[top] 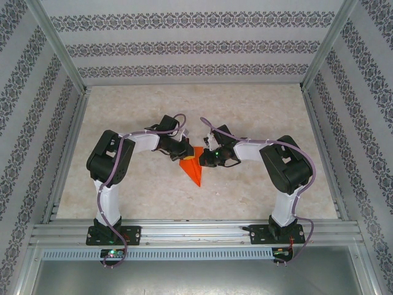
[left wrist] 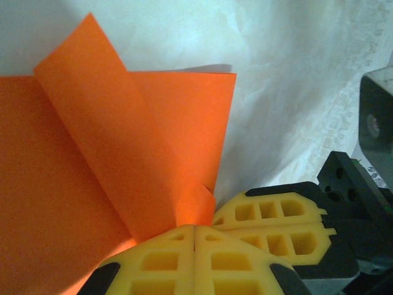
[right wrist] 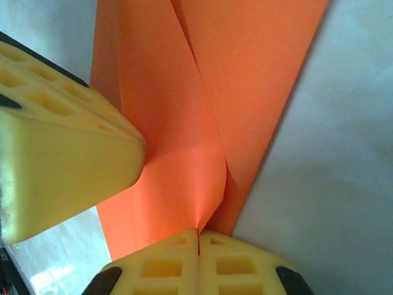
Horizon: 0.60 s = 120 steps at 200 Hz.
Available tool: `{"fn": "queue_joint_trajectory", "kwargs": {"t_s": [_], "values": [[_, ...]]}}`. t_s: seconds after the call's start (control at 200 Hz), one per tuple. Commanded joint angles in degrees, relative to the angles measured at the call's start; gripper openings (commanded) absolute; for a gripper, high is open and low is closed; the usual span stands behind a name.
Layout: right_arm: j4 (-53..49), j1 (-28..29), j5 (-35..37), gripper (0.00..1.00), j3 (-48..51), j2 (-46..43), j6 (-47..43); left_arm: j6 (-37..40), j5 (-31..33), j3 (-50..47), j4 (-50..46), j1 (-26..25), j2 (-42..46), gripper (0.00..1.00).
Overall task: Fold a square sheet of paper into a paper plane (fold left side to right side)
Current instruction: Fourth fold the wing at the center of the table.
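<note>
Surroundings: a pale marbled table inside a booth of patterned striped walls, with a metal rail along the near edge where both arms are bolted.
Top view, paper: the paper plane, bright orange-red and partly folded, lies about mid-table between the two arms, its sharp tip pointing toward the near edge.
Top view, arms: both reach inward and meet over the far end of the paper. The left gripper is on its left and the right gripper on its right, close to each other.
Left wrist view, paper: the paper plane covers the left half. One long flap stands up off the flat layer and runs diagonally down to the fingers.
Left wrist view, fingers: the left gripper has its yellow pads pressed together, nipping the low end of that flap. The right gripper sits just beside it on the right, pads also together.
Right wrist view, paper: the paper plane runs from the top down to the fingers, with a curled crease in its middle.
Right wrist view, fingers: the right gripper is closed, its pads pinching the paper's near edge where the crease ends. A finger of the left gripper rests against the paper on the left.
</note>
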<state>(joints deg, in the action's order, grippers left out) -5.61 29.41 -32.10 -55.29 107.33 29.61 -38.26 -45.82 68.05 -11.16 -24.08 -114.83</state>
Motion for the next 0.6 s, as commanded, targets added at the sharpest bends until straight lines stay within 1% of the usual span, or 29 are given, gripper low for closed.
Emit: {"fn": "queue_joint_trajectory", "kwargs": {"t_s": [0.0, 0.26, 0.485, 0.595], "values": [[-6.8, 0.2, 7.1, 0.0, 1.0, 2.9, -1.8, 2.0, 1.8, 1.3, -1.8, -1.0, -1.7, 0.01], [-8.4, 0.2, 8.0, 0.0, 0.6, 3.0, -2.8, 3.2, 5.5, 1.2, -5.2, -1.0, -2.7, 0.02], [-8.6, 0.1, 8.2, 0.0, 0.5, 3.1, -2.8, 4.0, 7.1, 0.6, -6.8, -0.9, -3.0, 0.02], [-7.9, -0.1, 6.8, 0.0, 0.5, 2.5, -2.4, 4.3, 7.7, 0.2, -7.4, -1.0, -3.4, 0.01]]}}
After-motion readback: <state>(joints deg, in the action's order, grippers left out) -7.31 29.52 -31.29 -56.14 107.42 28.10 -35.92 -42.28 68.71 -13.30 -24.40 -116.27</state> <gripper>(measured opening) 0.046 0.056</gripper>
